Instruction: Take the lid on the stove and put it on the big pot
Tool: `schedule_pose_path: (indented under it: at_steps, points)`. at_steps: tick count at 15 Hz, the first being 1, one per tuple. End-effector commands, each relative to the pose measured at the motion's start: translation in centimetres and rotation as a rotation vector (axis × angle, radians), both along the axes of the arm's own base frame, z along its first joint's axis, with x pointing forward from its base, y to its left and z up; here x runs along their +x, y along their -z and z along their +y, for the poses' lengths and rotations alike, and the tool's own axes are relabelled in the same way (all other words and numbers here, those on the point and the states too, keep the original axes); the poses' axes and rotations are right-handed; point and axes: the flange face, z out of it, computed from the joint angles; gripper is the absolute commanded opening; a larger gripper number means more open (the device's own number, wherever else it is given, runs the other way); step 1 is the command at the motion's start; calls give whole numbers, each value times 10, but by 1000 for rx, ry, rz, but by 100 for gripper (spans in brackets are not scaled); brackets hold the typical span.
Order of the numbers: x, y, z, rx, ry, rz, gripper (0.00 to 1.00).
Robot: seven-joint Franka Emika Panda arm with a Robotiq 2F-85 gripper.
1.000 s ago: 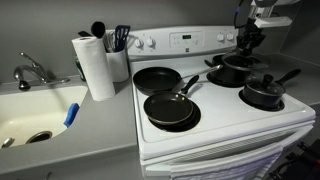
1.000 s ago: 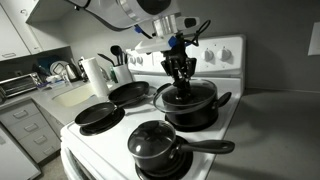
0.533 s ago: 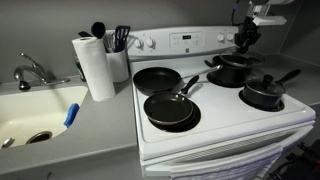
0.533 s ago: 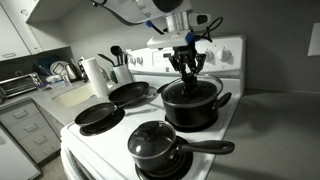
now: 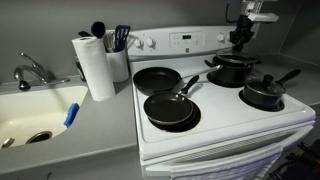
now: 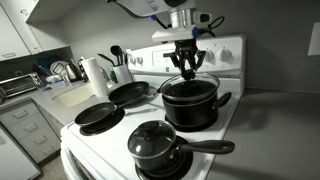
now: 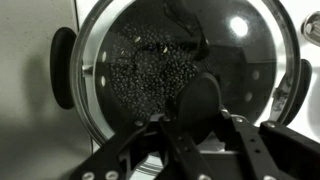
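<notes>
At about the same height as earlier: tool (image 6: 187, 64), fingers closed on lid (image 7: 150, 70) knob. Lid just above big pot (image 6: 192, 108), stove's (image 5: 215, 118) back edge; not yet released.

Soft, even light fills a grey kitchen in both exterior views, dim overall, with the white stove (image 5: 215, 125) the brightest surface and only faint shadows under the frying pans (image 5: 168, 108). Fine detail is lost to grain and low resolution. In an exterior view, wide-angle bending tilts the cabinets (image 6: 20, 35) at the frame's edge. The wrist view is nearly colourless: a hard white glare spot sits on the glass lid (image 7: 150, 80), the stove top beside it blows out to white, and the gripper (image 7: 195, 135) in the foreground is dark and blurred.
</notes>
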Motion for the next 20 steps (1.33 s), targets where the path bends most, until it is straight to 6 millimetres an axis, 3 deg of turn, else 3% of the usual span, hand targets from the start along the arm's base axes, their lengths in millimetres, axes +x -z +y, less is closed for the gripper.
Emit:
schedule_pose_path:
  at_steps: [1, 9, 15, 20]
  points:
    - [3, -18, 14, 24, -12, 35, 14]
    - [5, -3, 22, 2, 79, -40, 14]
    - [6, 7, 13, -54, 111, -73, 14]
    - [8, 12, 17, -48, 114, -76, 14]
